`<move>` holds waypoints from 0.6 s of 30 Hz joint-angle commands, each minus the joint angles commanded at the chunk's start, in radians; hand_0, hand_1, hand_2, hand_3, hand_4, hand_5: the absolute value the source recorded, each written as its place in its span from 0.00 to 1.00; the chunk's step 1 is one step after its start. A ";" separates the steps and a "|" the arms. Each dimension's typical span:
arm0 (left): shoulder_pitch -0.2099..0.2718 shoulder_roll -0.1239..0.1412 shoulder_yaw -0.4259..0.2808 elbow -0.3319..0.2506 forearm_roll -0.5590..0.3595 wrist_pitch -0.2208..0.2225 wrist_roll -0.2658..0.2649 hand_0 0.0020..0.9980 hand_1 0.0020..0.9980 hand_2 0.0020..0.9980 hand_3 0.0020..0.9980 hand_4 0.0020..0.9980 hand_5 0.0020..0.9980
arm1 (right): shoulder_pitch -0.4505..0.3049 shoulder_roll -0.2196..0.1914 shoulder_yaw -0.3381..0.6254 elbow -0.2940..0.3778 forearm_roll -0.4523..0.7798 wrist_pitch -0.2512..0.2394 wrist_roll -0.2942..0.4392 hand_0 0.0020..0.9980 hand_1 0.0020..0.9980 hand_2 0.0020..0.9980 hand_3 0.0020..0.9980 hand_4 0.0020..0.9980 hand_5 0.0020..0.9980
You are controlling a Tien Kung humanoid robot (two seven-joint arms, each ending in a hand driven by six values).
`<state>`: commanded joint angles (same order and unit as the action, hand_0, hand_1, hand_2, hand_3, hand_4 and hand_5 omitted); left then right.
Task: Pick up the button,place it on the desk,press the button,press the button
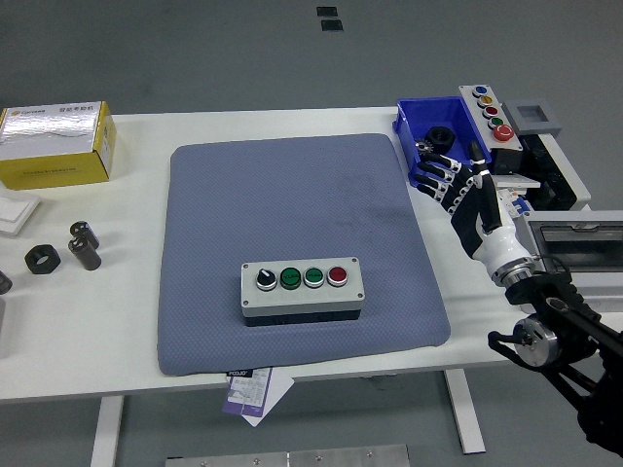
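Head view: blue mat (292, 224) covers white table (136, 341).

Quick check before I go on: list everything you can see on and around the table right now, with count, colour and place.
button box: 1, grey, with a black selector, two green buttons and a red button; front centre of the mat
mat: 1, blue-grey; table centre
table: 1, white
cardboard box: 1, yellow with silver top; far left
black parts: about 3, dark; left edge
bin: 1, blue, holding dark parts; far right
second button box: 1, grey, coloured buttons; right of the bin
grey equipment: right edge
paper tag: 1, white and purple; hanging under the front edge
right hand: 1, black and white, fingers spread, empty; over the mat's right edge by the bin
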<state>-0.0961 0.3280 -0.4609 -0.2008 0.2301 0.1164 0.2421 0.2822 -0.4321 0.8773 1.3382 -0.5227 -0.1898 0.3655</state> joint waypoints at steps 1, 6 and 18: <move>0.000 0.000 0.000 0.000 0.000 0.000 0.000 0.72 0.70 0.62 0.62 0.72 0.23 | -0.002 -0.001 0.005 -0.002 0.002 0.000 0.000 0.84 0.74 0.74 0.74 0.95 0.99; 0.002 -0.002 -0.006 -0.001 0.008 -0.002 0.005 0.72 0.70 0.62 0.62 0.72 0.23 | -0.009 0.005 0.039 -0.017 0.029 -0.004 0.008 0.84 0.74 0.74 0.74 0.93 0.96; 0.009 -0.003 -0.017 -0.001 0.006 0.003 0.007 0.72 0.70 0.62 0.62 0.72 0.23 | -0.028 0.015 0.090 -0.037 0.076 -0.004 0.017 0.82 0.73 0.72 0.69 0.81 0.57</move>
<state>-0.0875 0.3253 -0.4777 -0.2013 0.2356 0.1191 0.2493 0.2537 -0.4175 0.9677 1.3017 -0.4468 -0.1941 0.3823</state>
